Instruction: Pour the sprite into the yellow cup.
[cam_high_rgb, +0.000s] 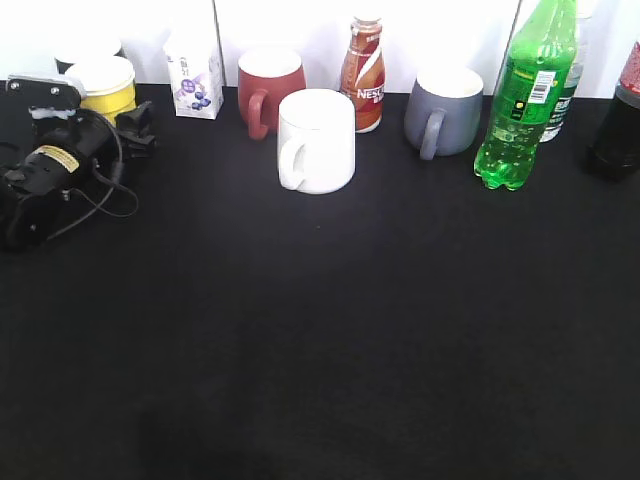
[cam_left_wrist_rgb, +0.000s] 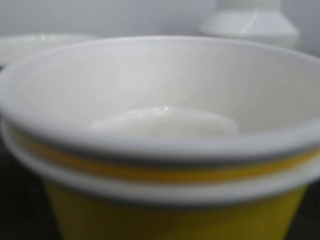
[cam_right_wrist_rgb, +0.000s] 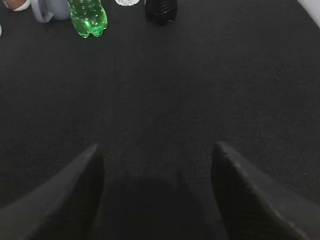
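The sprite (cam_high_rgb: 520, 100) stands upright at the back right of the black table; its bumpy base also shows in the right wrist view (cam_right_wrist_rgb: 88, 17). The yellow cup (cam_high_rgb: 108, 92) stands at the back left. My left gripper (cam_high_rgb: 130, 122) is right up against it. In the left wrist view the cup's white rim and inside (cam_left_wrist_rgb: 160, 115) fill the frame and hide the jaws, so their state does not show. My right gripper (cam_right_wrist_rgb: 155, 150) is open and empty, high over bare table, well short of the sprite.
Along the back stand a small milk carton (cam_high_rgb: 193, 75), a red mug (cam_high_rgb: 268, 85), a white mug (cam_high_rgb: 318, 140), a brown Nestle bottle (cam_high_rgb: 363, 70), a grey mug (cam_high_rgb: 445, 110), a clear bottle (cam_high_rgb: 566, 95) behind the sprite and a dark bottle (cam_high_rgb: 615, 130).
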